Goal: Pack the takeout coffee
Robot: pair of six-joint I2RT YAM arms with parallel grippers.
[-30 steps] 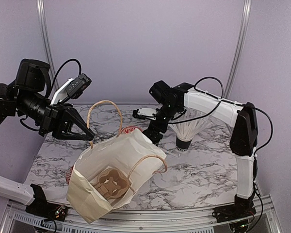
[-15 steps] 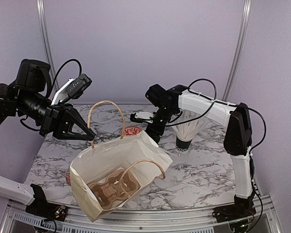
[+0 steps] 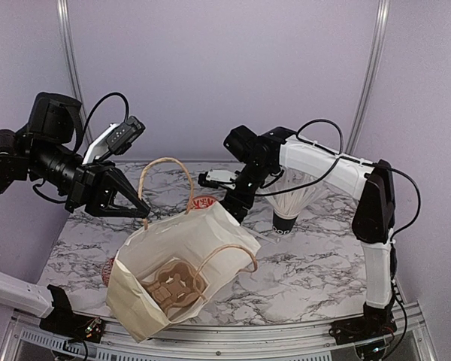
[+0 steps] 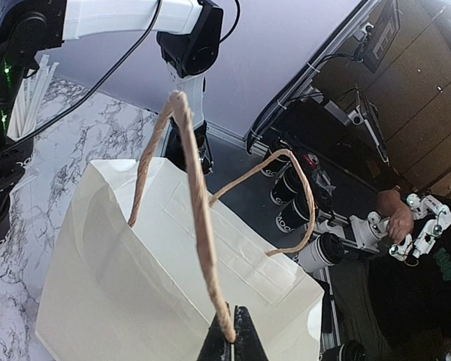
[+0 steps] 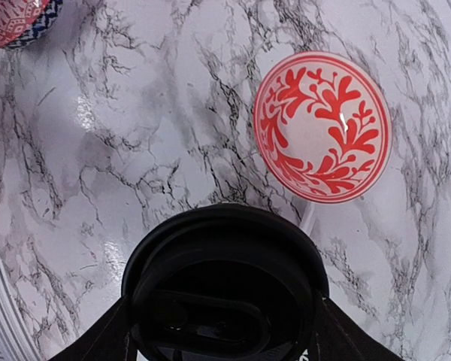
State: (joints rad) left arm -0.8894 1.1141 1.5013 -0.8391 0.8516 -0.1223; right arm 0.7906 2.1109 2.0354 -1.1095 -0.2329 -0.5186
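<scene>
Two arms reach over a marble bench (image 3: 316,263) on which a white paper bag (image 3: 182,239) stands open towards the near left. A brown cardboard cup carrier (image 3: 173,284) lies at the bottom of the bag.

The left pincer (image 3: 141,211) is closed on the bag's far twine handle (image 4: 198,226), pinching it between the fingertips and holding the loop raised. The second handle (image 3: 229,256) droops across the bag's mouth.

The right pincer (image 3: 235,209) hangs just beyond the far edge of the bag. In the right wrist view, the takeout coffee (image 5: 225,289) stands upright on the bench with its black lid on, directly below that pincer. One finger (image 5: 109,337) lies at each side of the lid, so the jaws are spread about the cup. Whether they press on it cannot be told.

A red-and-white patterned bowl (image 5: 321,126) rests just beside the coffee, and part of another bowl (image 5: 11,15) shows at the corner of that view. A black cup of white wrapped straws (image 3: 286,214) stands to the right of the right pincer, apart from the bag.
</scene>
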